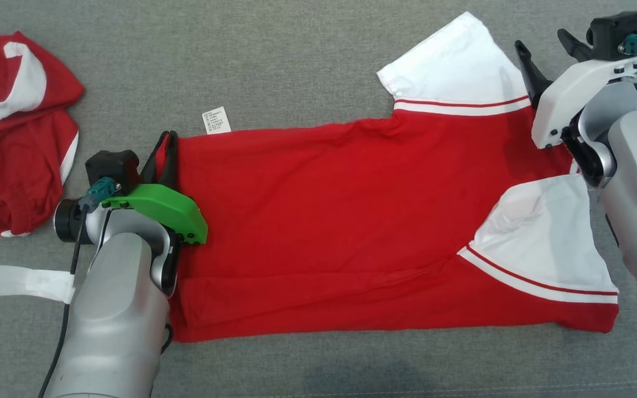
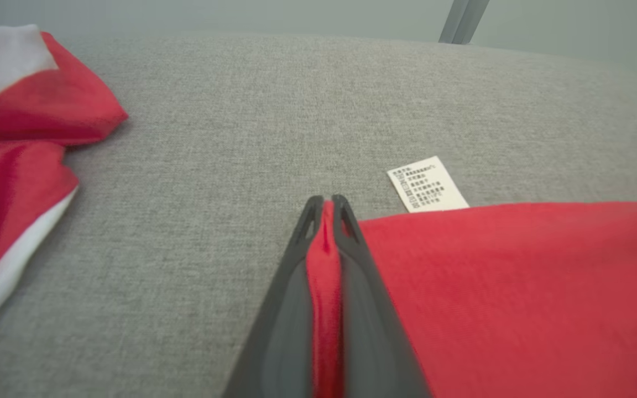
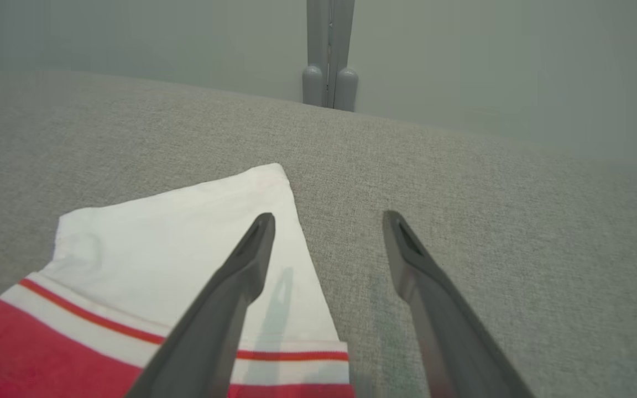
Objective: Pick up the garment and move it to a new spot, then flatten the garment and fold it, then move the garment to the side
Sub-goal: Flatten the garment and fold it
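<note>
Nearest the robot, a strip of white tape (image 1: 25,282) lies on the grey cloth-covered tabletop (image 1: 296,66), off the red garment's (image 1: 324,221) left end, beside the left forearm. The garment itself is spread flat, lengthwise across the tabletop, hem to the left and sleeves to the right. Its near white sleeve (image 1: 539,237), edged with a red stripe, is folded in over the red body.

At the garment's hem edge the left claw (image 1: 167,152) is clenched on the cloth. From the left wrist a pinched ridge of red fabric shows between the two dark fingers (image 2: 351,287), right up to their tips.

Just beyond that corner of the garment a white care label (image 1: 216,120) lies flat on the tabletop, sticking out from the far edge.

Further left of the garment, well apart from it, a second red and white piece of clothing (image 1: 14,138) lies crumpled.

At the garment's far right, the other white sleeve (image 1: 451,61) spreads outward. The right claw (image 1: 541,38) hangs there released, jaws wide apart: one finger over the sleeve's edge, the other over bare grey cloth.
</note>
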